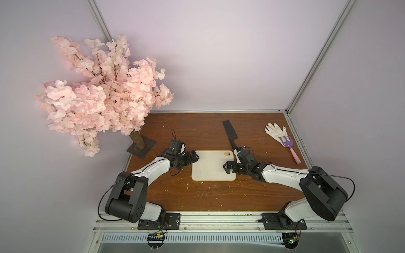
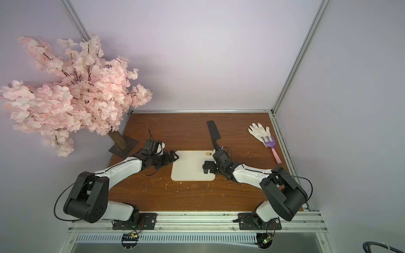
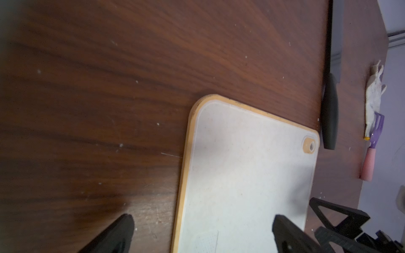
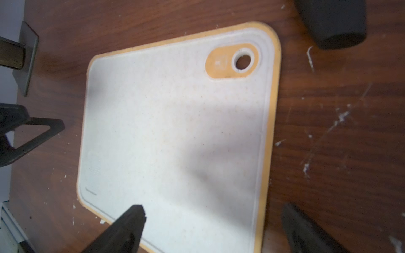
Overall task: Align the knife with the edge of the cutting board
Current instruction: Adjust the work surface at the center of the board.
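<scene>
You'll find the matte-black knife with its broad cleaver-like blade [image 1: 230, 132] lying flat on the brown wood-grain table [image 1: 197, 197], beyond the far right corner of the cream-white, tan-rimmed cutting board [image 1: 210, 166]. Its slim handle ends just beside the corner with the orange-ringed hole, and in the left wrist view a narrow strip of table shows between the handle and the board. The blade points away toward the back wall and leans a little to the left, so the knife does not lie along any edge of the board. Your left gripper [image 1: 195, 156] stands wide open and empty at the board's left edge, with one finger over the table and the other over the board. Your right gripper [image 1: 226, 167] is also spread wide and empty. It straddles the board's right edge, near the knife handle but clear of it. Whether either one touches the board cannot be told. Well apart to the right, a purple fork with a pink handle [image 1: 290, 146] rests its tines on a white glove [image 1: 275, 131]. A pink blossom tree [image 1: 103, 92] stands at the far left.
</scene>
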Robot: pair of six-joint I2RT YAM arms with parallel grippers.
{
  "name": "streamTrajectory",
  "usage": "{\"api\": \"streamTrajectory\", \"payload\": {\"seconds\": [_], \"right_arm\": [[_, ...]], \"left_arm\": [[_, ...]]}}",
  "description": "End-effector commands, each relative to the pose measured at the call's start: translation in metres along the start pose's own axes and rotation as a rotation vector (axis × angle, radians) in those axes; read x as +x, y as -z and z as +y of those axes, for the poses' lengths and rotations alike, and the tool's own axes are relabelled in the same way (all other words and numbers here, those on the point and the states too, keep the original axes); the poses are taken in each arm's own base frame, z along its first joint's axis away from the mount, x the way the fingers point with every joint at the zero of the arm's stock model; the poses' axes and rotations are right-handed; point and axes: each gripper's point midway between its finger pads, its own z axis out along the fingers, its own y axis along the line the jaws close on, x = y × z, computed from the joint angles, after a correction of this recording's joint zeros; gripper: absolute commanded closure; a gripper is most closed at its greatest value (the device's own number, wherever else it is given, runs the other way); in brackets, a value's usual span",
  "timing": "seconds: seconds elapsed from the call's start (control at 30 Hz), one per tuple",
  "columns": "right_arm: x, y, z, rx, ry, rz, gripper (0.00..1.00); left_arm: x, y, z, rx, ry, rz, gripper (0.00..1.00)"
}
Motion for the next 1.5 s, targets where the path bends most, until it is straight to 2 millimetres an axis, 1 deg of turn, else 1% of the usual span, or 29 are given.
{"api": "streamTrajectory", "payload": {"seconds": [0.0, 0.13, 0.27, 0.63, 1.03, 1.27, 1.47], "right_arm": [[0.028, 0.002, -0.018, 0.028, -0.014, 0.093, 0.01], [0.030, 0.002, -0.021, 0.016, -0.023, 0.095, 0.01], [0.032, 0.000, -0.021, 0.015, -0.016, 0.110, 0.01], [0.033, 0.003, -0.021, 0.008, -0.018, 0.112, 0.01], [0.030, 0.010, -0.018, -0.003, -0.016, 0.102, 0.01], [0.028, 0.014, -0.017, -0.011, -0.019, 0.094, 0.01], [0.026, 0.015, -0.018, -0.008, -0.018, 0.086, 0.01]], "left_arm": [[0.008, -0.005, 0.004, 0.006, 0.020, 0.033, 0.00], [0.019, -0.013, 0.005, -0.014, 0.000, 0.075, 0.00], [0.029, -0.019, 0.000, -0.015, -0.024, 0.108, 0.00], [0.047, -0.030, -0.003, -0.022, -0.053, 0.169, 0.00], [0.059, -0.036, -0.008, -0.019, -0.078, 0.204, 0.00], [0.059, -0.035, -0.009, -0.021, -0.085, 0.201, 0.00], [0.063, -0.037, -0.010, -0.022, -0.092, 0.213, 0.00]]}}
